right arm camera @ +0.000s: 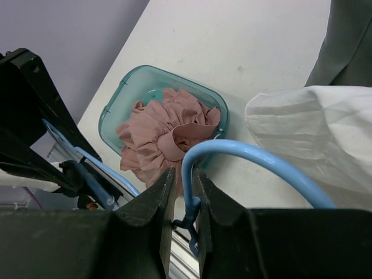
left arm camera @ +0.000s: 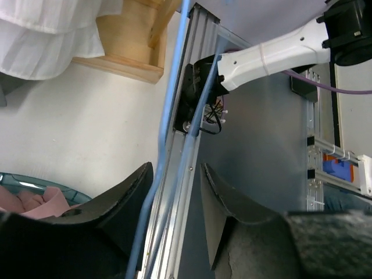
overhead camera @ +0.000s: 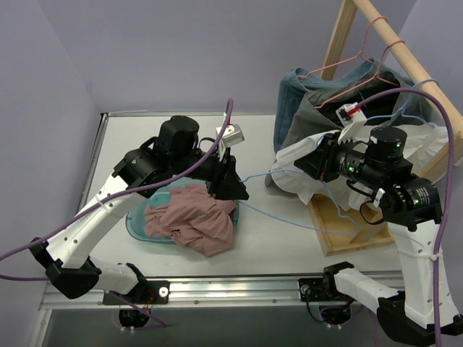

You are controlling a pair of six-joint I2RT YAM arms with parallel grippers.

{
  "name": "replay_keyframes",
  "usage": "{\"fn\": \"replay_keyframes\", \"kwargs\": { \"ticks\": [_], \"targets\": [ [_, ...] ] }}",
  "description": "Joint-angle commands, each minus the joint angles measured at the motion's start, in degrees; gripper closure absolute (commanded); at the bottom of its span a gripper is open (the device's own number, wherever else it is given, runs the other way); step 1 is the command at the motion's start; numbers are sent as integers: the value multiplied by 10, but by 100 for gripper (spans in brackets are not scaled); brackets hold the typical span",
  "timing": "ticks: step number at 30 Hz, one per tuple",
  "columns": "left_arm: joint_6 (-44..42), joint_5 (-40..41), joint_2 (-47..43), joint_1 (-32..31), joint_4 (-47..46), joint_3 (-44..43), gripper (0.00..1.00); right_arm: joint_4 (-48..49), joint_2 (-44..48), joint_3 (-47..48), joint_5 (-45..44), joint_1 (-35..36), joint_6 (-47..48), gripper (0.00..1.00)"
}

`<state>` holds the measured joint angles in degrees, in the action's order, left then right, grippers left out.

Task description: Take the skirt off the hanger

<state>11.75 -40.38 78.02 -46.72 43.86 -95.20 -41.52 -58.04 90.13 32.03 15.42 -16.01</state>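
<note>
Seen from above, the pink skirt [overhead camera: 192, 220] is off the hanger and lies crumpled in a teal bin [overhead camera: 134, 220] on the tabletop [overhead camera: 275, 238], at about 7 o'clock from the left end effector [overhead camera: 237, 184], with one fold spilling over the bin's near rim. A thin blue hanger [right arm camera: 244, 151] stretches bare across the tabletop between the two arms. Only the right wrist camera shows how it is held: the right end effector [right arm camera: 185, 177] has its fingers pinched tight on the curved hook of the hanger, with the skirt and bin beyond at 11 o'clock and a white garment [right arm camera: 308, 128] at 3 o'clock. The left wrist camera shows what the top view hides. The left end effector's jaws stand partly apart, and the blue wire runs through the gap close against one finger; whether it touches cannot be told. The top view takes in the wooden rack [overhead camera: 340, 36] at 1 o'clock, hung with a pink hanger [overhead camera: 362, 61] and dark clothes.
</note>
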Motion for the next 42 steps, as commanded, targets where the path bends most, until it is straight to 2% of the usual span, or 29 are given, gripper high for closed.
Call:
{"fn": "replay_keyframes", "kwargs": {
  "ticks": [1,2,3,5,6,8,12,16,18,20,22,23,24,26,28,29,33,34,35,36,42],
  "targets": [
    [-4,16,6,-5,9,-39,98,10,-3,19,15,3,8,85],
    [-3,20,5,-4,7,-39,98,7,-5,20,13,4,13,78],
    [-1,26,2,-4,8,-43,98,3,-5,22,5,7,15,50],
    [7,46,-8,-4,-3,-42,98,-9,-3,28,-14,7,18,27],
    [8,49,-11,-4,-8,-46,98,-12,-1,39,-33,7,14,0],
    [18,65,-17,-6,-14,-48,98,-13,2,64,-34,7,2,0],
    [10,102,-24,-35,-51,-58,98,-4,-12,187,-31,7,-75,0],
    [17,109,-17,-52,-92,-74,98,-19,-38,345,-36,6,-107,0],
    [19,115,-12,-62,-125,-80,98,-22,-49,381,-43,6,-110,0],
    [19,132,-5,-72,-145,-90,98,8,-37,380,-55,7,-122,0],
    [9,159,11,-90,-163,-103,98,91,2,330,-62,7,-153,3],
    [7,170,17,-94,-175,-116,98,124,15,311,-65,7,-166,15],
    [-1,192,21,-104,-179,-122,98,189,41,293,-65,7,-176,21],
    [-9,215,37,-109,-184,-146,98,233,62,271,-76,7,-198,38],
    [-12,228,46,-110,-198,-152,98,256,64,281,-89,7,-200,43],
    [-11,228,48,-110,-218,-151,98,253,58,301,-110,7,-196,59],
    [3,230,70,-110,-223,-179,98,203,48,336,-161,8,-165,62],
    [7,231,80,-110,-220,-186,98,199,50,338,-173,8,-160,60],
    [13,236,84,-110,-227,-190,98,199,57,337,-187,8,-156,50],
    [31,239,88,-110,-228,-192,98,209,64,328,-208,8,-153,49],
    [84,278,134,-111,-229,-258,98,223,58,334,-223,8,-169,56]
  ]
}}
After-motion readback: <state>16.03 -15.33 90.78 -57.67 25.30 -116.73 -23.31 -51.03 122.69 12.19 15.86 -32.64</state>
